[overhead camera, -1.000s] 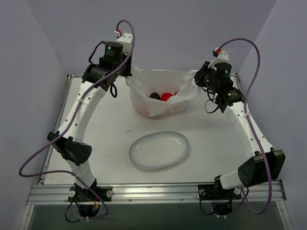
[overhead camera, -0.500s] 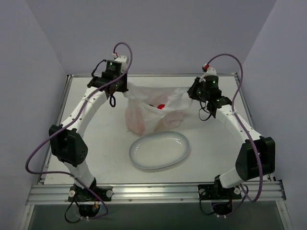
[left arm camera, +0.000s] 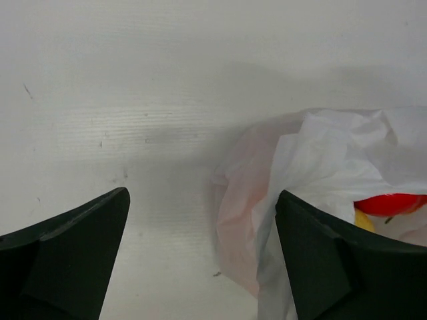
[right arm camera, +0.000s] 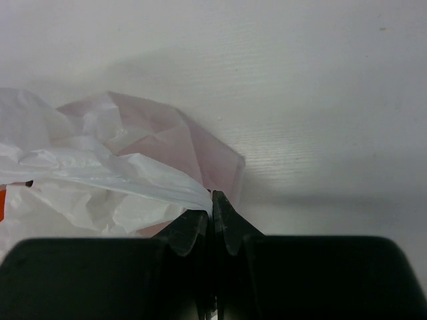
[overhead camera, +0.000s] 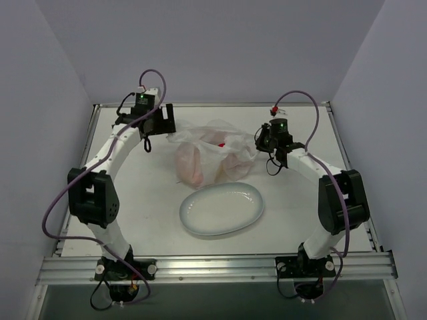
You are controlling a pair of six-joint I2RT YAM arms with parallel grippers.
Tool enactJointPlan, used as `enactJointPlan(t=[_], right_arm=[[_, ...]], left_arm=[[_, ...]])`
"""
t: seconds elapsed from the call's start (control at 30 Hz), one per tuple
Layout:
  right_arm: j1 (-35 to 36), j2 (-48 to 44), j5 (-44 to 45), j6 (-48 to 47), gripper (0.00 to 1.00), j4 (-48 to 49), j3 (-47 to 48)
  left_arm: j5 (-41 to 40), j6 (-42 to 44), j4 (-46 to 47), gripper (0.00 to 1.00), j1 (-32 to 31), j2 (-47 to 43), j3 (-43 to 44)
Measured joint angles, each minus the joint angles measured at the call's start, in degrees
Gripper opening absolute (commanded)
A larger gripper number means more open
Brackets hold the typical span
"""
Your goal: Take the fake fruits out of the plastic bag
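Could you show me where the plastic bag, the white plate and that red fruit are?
plastic bag [overhead camera: 197, 163], top view, its pinkish bulging side.
white plate [overhead camera: 223, 210], top view, bare middle of the dish.
red fruit [left arm camera: 390, 203], left wrist view, glossy top showing in the bag's mouth.

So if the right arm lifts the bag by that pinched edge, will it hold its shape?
Probably not: the plastic bag looks thin and crumpled, so it should sag from the right fingers. The round fruits inside would likely roll to its lowest point.
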Motion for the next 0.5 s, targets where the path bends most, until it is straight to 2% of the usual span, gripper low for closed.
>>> enactJointPlan(t=[0.1, 0.27, 0.37, 0.5], right_arm=[[-0.1, -1.7, 2.4, -0.3, 0.0, -0.2, 0.0], [0.0, -4.9, 5.0, -1.1, 0.0, -0.9, 0.8], [0.3, -5.7, 6.1, -1.3, 0.0, -0.9, 0.9], [0.3, -5.7, 6.3, -1.4, 0.0, -1.7, 0.9]], left_arm=[[-0.3, -2.1, 0.3, 0.94, 0.0, -6.8, -3.9], [-1.1, -6.7, 2.6, 0.93, -1.6, -26.1, -12.1], [-3.8, -9.7, 5.4, 0.93, -7.0, -34.7, -17.2], [-6.5, -13.6, 10.4, 0.94, -13.2, -38.2, -25.6]])
